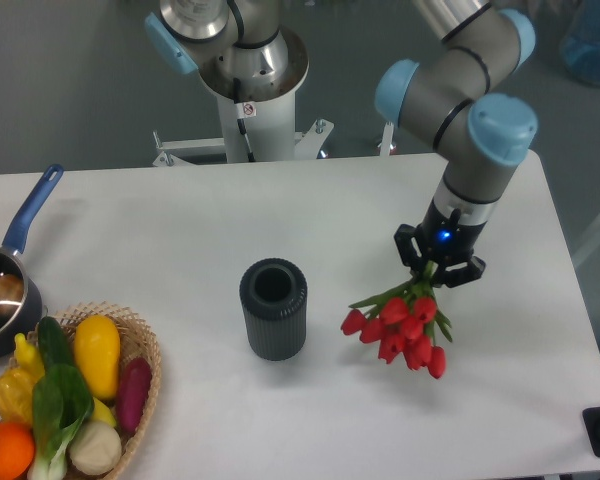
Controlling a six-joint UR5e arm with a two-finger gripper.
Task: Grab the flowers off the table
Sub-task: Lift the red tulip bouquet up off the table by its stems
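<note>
The flowers, a bunch of red tulips on thin green stems, hang tilted with the heads pointing down and left, right of centre over the white table. My gripper is shut on the stems at their upper end. The fingers are plainly visible, only their tips partly covered by the stems. The bunch appears lifted off the tabletop, with its shadow below it.
A dark ribbed cylinder vase stands upright left of the flowers. A wicker basket of vegetables and fruit sits at the front left corner. A blue-handled pot is at the left edge. The robot base stands behind the table.
</note>
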